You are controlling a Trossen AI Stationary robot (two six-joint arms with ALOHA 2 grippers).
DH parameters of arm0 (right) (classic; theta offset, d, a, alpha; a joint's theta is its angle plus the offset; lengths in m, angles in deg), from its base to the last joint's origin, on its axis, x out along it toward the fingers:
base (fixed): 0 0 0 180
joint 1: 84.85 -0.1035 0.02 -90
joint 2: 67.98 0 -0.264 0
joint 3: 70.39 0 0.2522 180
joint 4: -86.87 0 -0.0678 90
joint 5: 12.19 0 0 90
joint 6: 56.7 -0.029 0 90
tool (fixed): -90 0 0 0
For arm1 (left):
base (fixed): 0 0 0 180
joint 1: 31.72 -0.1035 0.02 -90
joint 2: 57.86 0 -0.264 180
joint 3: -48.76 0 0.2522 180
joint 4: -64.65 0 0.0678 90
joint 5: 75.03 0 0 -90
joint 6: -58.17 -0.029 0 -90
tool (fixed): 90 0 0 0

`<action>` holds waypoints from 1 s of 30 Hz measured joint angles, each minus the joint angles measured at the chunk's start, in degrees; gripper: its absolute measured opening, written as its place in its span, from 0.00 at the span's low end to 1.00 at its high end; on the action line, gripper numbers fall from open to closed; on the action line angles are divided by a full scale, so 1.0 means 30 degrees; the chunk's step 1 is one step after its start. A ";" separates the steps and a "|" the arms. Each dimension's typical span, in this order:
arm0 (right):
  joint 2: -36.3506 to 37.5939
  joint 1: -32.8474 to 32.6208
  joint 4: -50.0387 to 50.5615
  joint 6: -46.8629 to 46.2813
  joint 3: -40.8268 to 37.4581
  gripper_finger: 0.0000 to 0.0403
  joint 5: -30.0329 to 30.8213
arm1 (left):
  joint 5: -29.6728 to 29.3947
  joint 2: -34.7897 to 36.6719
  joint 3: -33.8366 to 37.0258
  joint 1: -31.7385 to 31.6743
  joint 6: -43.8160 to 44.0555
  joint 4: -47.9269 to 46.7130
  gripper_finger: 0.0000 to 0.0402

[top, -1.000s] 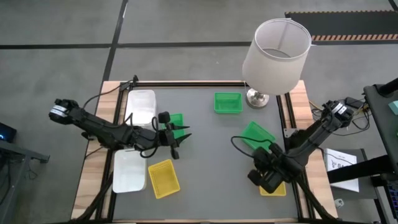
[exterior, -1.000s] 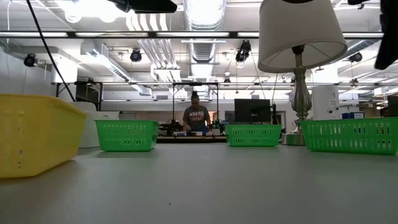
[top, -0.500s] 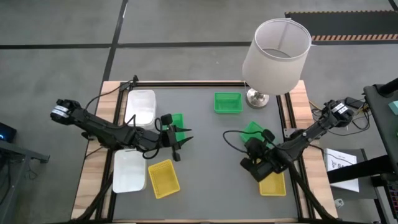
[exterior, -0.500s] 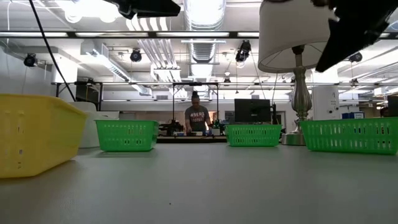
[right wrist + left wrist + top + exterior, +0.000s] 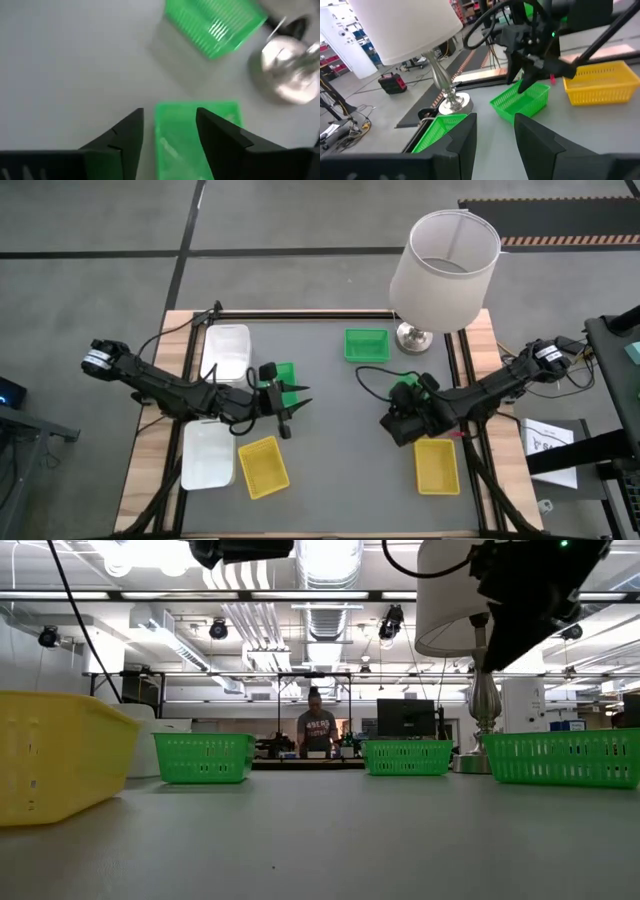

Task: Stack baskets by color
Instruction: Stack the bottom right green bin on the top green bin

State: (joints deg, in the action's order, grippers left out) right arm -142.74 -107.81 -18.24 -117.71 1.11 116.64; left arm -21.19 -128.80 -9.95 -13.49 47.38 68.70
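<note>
Since a second ago the right end effector (image 5: pixel 397 423) has left the yellow rectangular plastic basket (image 5: pixel 437 466) at the near right of the grey bench (image 5: pixel 330 440) and swung away from that edge toward the middle; its fingers now stand apart and hold nothing. That basket sits uncovered on the bench, apparently a nested pair, though the overhead view cannot settle that. Nearest the front edge on the left lie a second yellow basket (image 5: pixel 264 466), set askew, and a white shallow plastic basket (image 5: pixel 208 455) just beside it. Farther in, the left end effector (image 5: pixel 289 404) hovers with its fingers parted and empty over a bright green basket (image 5: pixel 282 373), with another white basket (image 5: pixel 227 352) beyond it near the left rail. On the right, the wrist view shows the right fingers (image 5: pixel 125 135) straddling the rim of a green basket (image 5: pixel 197 132) directly below, which the arm mostly hides from above. Farthest back stand a third green basket (image 5: pixel 366 345) and a white fabric lampshade on a metal base (image 5: pixel 443 268). The step in hand appears to be picking up the green basket: it should go best by lowering squarely so one finger drops inside the wall and one outside, closing on the rim, then lifting level to clear the lamp base nearby.
</note>
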 joint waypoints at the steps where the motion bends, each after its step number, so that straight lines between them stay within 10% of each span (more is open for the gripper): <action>1: -0.0003 0.0034 0.0002 0.0287 0.0000 0.44 0.0545 | 0.0000 0.0000 0.0000 0.0000 0.0004 0.0242 0.29; 30: -0.0156 0.0035 -0.0018 -0.1465 -0.0226 0.48 -0.1241 | -0.0022 -0.0036 -0.0044 0.0046 0.1502 0.3984 0.29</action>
State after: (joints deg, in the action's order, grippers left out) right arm -143.20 -107.70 -18.29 -122.11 0.43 112.91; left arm -21.26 -128.90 -10.08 -13.35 51.89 80.65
